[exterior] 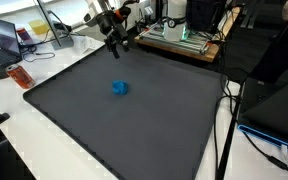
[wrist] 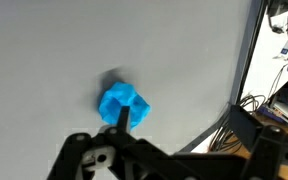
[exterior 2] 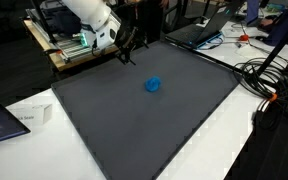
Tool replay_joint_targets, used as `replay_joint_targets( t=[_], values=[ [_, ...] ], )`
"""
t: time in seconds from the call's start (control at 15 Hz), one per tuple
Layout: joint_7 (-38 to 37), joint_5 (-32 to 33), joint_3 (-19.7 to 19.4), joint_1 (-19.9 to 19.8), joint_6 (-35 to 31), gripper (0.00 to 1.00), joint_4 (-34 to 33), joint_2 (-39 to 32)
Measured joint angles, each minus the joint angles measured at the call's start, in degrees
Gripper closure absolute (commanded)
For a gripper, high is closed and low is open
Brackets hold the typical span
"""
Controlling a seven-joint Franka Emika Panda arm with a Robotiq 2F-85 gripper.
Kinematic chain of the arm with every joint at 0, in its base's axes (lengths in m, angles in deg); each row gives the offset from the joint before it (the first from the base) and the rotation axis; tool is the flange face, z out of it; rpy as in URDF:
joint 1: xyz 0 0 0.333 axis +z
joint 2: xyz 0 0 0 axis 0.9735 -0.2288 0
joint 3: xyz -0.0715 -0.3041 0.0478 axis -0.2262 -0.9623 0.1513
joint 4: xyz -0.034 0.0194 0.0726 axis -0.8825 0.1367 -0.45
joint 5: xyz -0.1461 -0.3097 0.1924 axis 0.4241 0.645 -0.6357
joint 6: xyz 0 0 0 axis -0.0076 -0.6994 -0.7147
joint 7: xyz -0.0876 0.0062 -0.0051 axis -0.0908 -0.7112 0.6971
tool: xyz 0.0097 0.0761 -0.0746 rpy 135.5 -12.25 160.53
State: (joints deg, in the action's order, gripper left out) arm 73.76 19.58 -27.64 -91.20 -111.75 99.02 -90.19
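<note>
On the dark mat (exterior: 84, 125) sits a bright-blue chunky block (exterior: 120, 88), apart from the tool (exterior: 117, 44), jaws spread wide.

We see a white table (exterior: 12, 122) covered by a large dark grey mat (exterior: 114, 135). A small blue block (exterior: 120, 88) lies near the mat's middle, and black cables (exterior: 227, 130) trail along the table's edge.

A dark grey mat (exterior: 134, 130) covers most of a white table (exterior: 34, 140). Past the mat's far edge stands a wooden bench (exterior: 199, 48) loaded with electronics. An open laptop (exterior: 6, 40) sits on a desk, with a small red thing (exterior: 20, 75) near the mat's corner. Black cables (exterior 2: 274, 85) trail over the table edge. A white box (exterior 2: 34, 113) lies beside the mat. The light is even and indoor.
</note>
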Motion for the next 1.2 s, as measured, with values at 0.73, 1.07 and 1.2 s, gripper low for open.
replay_joint_targets(
  t=[0.73,1.07,1.2],
  values=[
    [-15.76,0.50,0.12,10.28,-23.26,0.00,1.91,0.06],
    [-25.93,6.72,0.16,14.20,-32.18,0.00,5.78,0.17],
    [-31.23,10.49,-0.02,15.72,-34.50,0.00,7.13,0.22]
  ],
)
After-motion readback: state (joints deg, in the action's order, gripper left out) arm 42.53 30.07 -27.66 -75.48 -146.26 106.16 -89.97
